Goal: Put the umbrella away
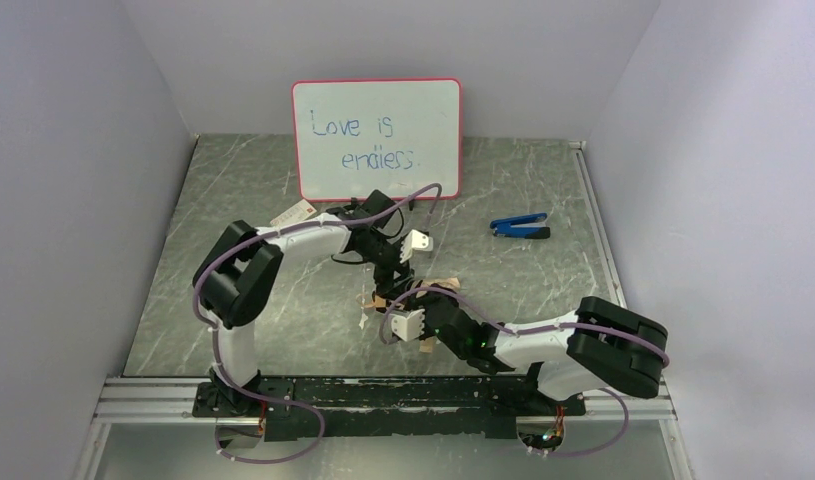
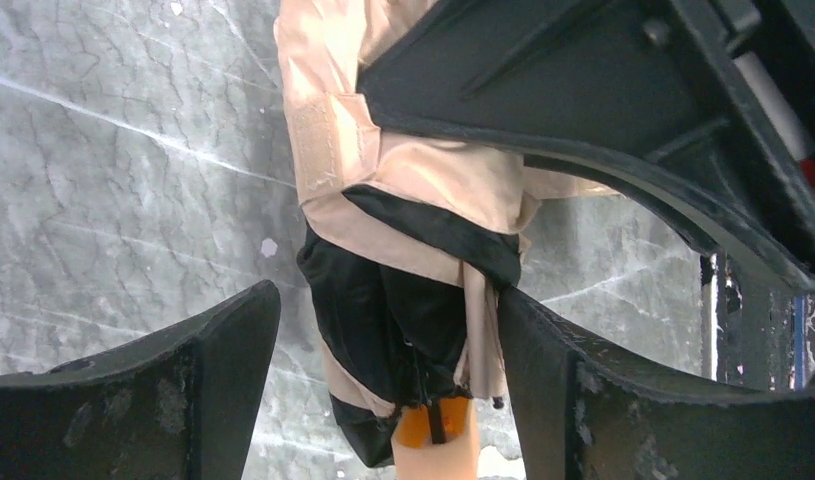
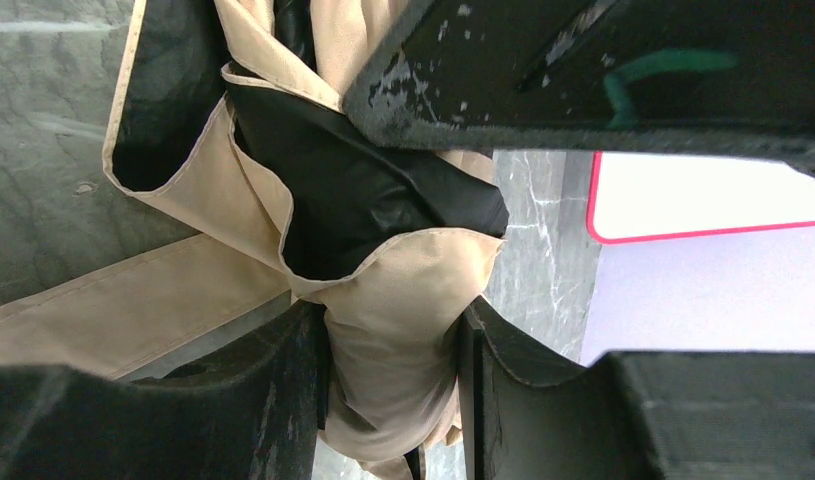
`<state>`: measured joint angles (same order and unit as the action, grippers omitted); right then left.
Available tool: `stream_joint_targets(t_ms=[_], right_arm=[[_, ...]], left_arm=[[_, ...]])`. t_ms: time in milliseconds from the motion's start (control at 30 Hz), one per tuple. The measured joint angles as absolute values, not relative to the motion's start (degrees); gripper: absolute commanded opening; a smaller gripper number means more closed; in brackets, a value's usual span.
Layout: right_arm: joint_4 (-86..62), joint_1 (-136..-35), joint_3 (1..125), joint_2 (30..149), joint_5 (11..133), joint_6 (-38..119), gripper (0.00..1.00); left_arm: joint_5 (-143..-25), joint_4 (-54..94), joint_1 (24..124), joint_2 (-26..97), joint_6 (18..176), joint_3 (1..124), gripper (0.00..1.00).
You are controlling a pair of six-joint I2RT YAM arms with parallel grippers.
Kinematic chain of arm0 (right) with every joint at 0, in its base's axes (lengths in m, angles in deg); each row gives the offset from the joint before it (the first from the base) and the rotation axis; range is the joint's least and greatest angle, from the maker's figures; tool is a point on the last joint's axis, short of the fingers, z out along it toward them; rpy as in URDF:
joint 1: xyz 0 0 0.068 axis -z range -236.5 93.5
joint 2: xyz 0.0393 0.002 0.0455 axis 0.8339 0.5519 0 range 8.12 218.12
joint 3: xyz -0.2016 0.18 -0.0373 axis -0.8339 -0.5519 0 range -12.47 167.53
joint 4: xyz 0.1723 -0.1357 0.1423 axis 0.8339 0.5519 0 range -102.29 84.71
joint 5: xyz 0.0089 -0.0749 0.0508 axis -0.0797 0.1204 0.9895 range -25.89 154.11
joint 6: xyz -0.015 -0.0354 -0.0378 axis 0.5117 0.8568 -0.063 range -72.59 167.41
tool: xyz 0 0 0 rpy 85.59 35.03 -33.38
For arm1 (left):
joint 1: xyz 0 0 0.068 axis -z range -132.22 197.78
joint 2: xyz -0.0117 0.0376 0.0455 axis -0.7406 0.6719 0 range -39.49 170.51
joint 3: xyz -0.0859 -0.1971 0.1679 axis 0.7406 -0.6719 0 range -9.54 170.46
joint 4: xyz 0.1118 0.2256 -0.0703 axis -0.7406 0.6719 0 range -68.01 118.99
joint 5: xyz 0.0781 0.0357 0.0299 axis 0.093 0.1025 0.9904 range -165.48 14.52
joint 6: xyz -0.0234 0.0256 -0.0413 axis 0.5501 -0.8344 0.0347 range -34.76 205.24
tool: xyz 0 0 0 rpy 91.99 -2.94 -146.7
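The umbrella (image 1: 387,296) is a folded tan-and-black bundle on the marble table, between my two grippers. In the left wrist view the umbrella (image 2: 403,200) hangs between my left gripper's (image 2: 388,300) spread fingers. It touches the right finger (image 2: 553,380) and stands apart from the left finger (image 2: 213,370). Its pale orange handle (image 2: 438,450) shows at the bottom. My right gripper (image 3: 393,330) is shut on a fold of tan fabric of the umbrella (image 3: 383,280). In the top view the left gripper (image 1: 391,272) is just behind the bundle and the right gripper (image 1: 415,325) just in front.
A pink-framed whiteboard (image 1: 376,135) leans on the back wall and also shows in the right wrist view (image 3: 703,195). A blue-black clip tool (image 1: 520,226) lies at the right. A small white-red box (image 1: 293,213) lies by the left arm. Walls enclose the table.
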<state>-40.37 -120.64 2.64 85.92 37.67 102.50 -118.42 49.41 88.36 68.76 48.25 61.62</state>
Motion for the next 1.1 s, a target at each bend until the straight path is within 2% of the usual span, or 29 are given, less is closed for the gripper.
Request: stream_joint_targets(t_ms=[400,467,633,900,967,1000,1033,1100], right_arm=[[-41.17,-121.27,2.64,86.75,36.34,102.05,0.21],[-41.20,-121.36,2.64,86.75,36.23,102.02,0.21],[-41.22,-121.43,2.62,86.75,36.17,101.85,0.21],[-40.61,-121.51,2.51,85.74,36.54,101.24,0.24],[-40.28,-121.54,2.51,85.40,36.71,101.04,0.29],[-40.13,-121.56,2.51,85.20,36.84,100.97,0.32],[-39.95,-121.58,2.51,85.02,37.02,100.95,0.36],[-39.64,-121.62,2.32,84.41,37.35,100.84,0.50]], left_arm=[[-119.73,50.20,90.11,74.86,49.06,64.17,0.81],[-119.47,50.18,90.42,74.97,49.06,64.35,0.77],[-118.79,50.40,91.03,75.45,49.14,64.87,0.61],[-116.14,50.88,91.90,74.86,49.32,64.63,0.25],[-115.05,50.75,92.17,74.38,49.19,64.41,0.10],[-114.64,50.68,92.27,74.11,49.17,64.30,0.06],[-114.15,50.64,92.43,73.87,49.19,64.20,0.05],[-113.72,50.68,92.52,73.37,49.32,64.17,0.05]])
